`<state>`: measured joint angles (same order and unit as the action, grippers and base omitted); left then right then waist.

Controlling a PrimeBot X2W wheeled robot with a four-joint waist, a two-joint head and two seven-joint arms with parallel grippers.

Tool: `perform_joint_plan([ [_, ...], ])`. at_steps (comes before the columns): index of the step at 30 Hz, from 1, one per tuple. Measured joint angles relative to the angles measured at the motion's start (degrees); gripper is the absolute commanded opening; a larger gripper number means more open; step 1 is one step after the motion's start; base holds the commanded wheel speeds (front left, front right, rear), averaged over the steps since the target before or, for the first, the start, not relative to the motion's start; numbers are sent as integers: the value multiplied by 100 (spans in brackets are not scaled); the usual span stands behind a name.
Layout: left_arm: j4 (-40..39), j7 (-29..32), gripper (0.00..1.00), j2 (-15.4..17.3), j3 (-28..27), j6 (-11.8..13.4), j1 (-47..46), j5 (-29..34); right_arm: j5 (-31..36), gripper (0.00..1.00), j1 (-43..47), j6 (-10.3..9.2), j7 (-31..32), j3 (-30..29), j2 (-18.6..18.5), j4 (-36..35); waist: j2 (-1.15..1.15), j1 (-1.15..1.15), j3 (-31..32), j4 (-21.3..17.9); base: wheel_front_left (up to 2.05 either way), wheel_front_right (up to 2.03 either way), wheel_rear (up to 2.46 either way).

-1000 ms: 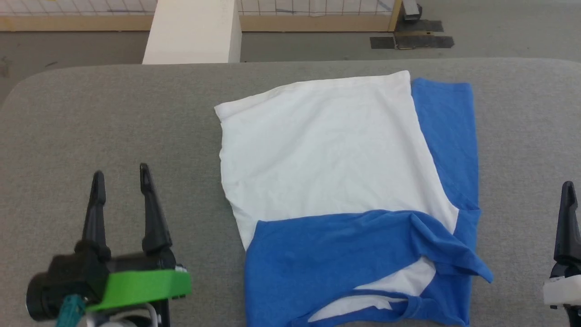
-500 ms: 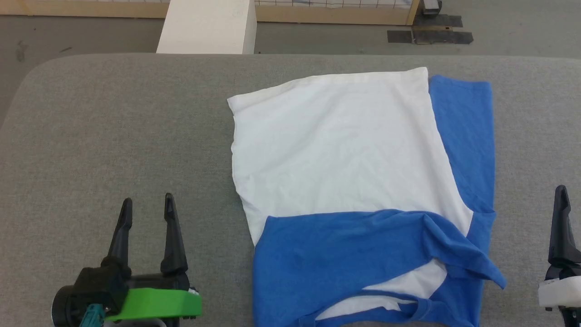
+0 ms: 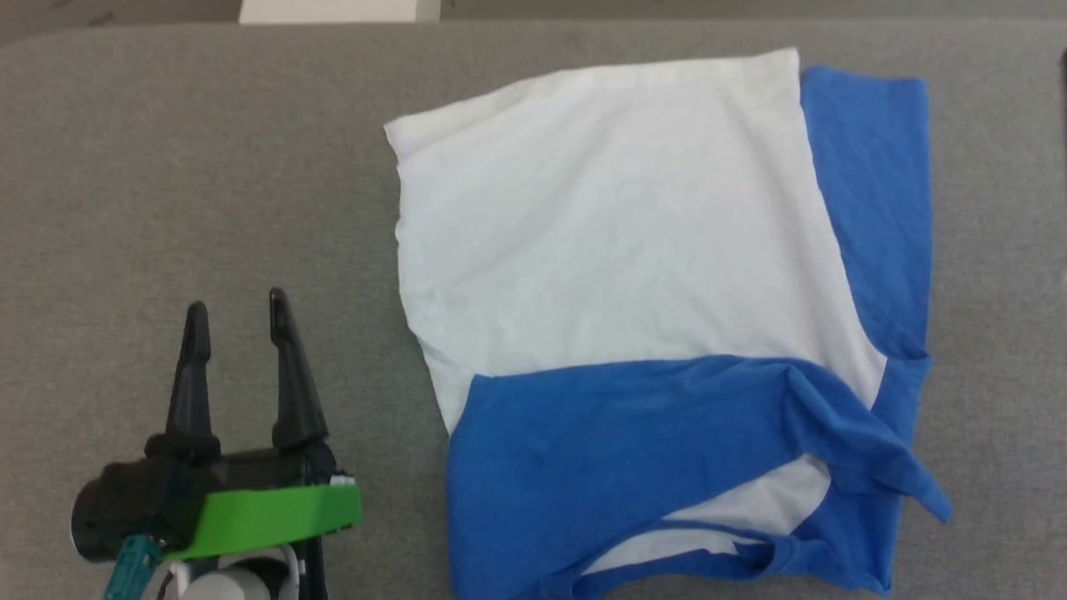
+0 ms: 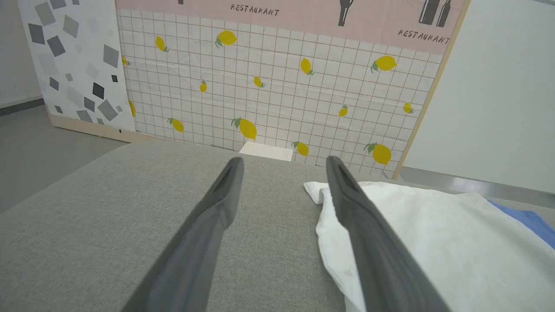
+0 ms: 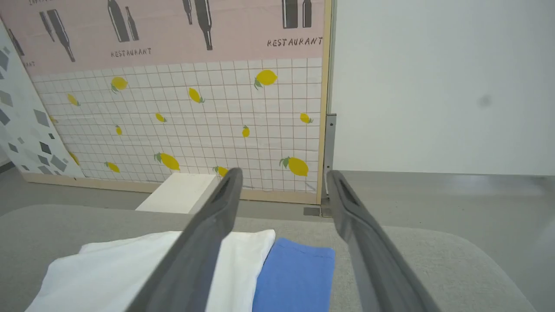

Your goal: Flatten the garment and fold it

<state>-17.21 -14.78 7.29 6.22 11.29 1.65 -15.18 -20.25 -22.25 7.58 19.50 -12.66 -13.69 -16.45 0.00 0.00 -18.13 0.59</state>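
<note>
shirt [image 3: 617, 250] lies folded on the grey table [image 3: 167, 167] in the head view, white body up. one blue sleeve [image 3: 633, 433] is laid across the shirt's near part, and a second blue strip runs down its right edge. my left claw [image 3: 236, 307] sits left of the shirt, apart from it, fingers spread and empty.

in the left wrist view my left claw [image 4: 284, 160] stands wide over bare table. its right finger crosses the shirt's [image 4: 433, 242] white edge in the picture; whether it touches, i cannot tell.

in the right wrist view my right claw [image 5: 282, 173] is spread too, gripping nothing. the shirt's [image 5: 108, 268] white part lies behind the left finger, with blue cloth between the fingers. a lemon-print wall [image 5: 195, 121] stands beyond the shirt.
</note>
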Motion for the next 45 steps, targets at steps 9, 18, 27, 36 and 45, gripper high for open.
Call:
perform_joint_plan([
  [9,-377,0,100,-232,-82,-321,-743,498,-14,100,-3048,0,2280,-115,-845,2034,0,1,-1401,104,0,0,0],
  [18,-408,0,100,-344,112,-420,-997,605,666,100,-3294,0,2794,-787,-771,2925,0,1,-2064,433,0,0,0],
  [27,-327,0,100,-370,119,-471,-1023,613,987,0,-3290,0,2954,-1071,-669,3069,0,1,-2388,758,0,0,0],
  [36,-137,0,100,-382,-13,-579,-1056,666,987,0,-3286,0,2326,-1167,-463,3190,0,1,-2192,690,0,0,0],
  [45,8,0,100,-364,-259,-672,-893,660,409,0,-2848,0,1635,-1694,-581,2904,0,1,-1478,428,0,0,0],
])
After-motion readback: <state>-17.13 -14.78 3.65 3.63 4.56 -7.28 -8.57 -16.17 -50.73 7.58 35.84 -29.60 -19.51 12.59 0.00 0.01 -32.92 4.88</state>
